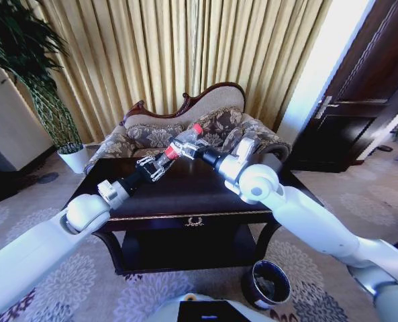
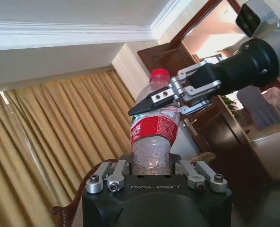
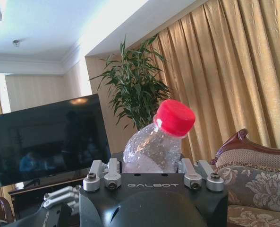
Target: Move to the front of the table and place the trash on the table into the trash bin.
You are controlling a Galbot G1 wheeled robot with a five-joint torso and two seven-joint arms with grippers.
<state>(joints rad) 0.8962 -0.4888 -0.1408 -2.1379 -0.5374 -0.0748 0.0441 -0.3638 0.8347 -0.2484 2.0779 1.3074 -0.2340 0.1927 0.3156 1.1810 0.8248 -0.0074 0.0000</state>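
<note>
A clear plastic bottle (image 1: pixel 191 133) with a red cap and a red-and-white label hangs in the air above the dark table (image 1: pixel 185 194), held between both arms. My left gripper (image 1: pixel 158 164) is shut on its bottom end. My right gripper (image 1: pixel 185 145) comes in from the right and is shut on its upper part below the cap. In the left wrist view the bottle (image 2: pixel 154 130) rises from the left gripper (image 2: pixel 151 166) while the right gripper (image 2: pixel 151 111) clamps its shoulder. The right wrist view has the bottle (image 3: pixel 151 146) across the right gripper (image 3: pixel 151 165). The trash bin (image 1: pixel 266 285) stands on the carpet by the table's front right leg.
A patterned sofa (image 1: pixel 185 117) stands right behind the table, with gold curtains behind it. A white plant pot (image 1: pixel 74 158) sits at the far left and a dark door (image 1: pixel 360 87) at the right. Open carpet lies in front of the table.
</note>
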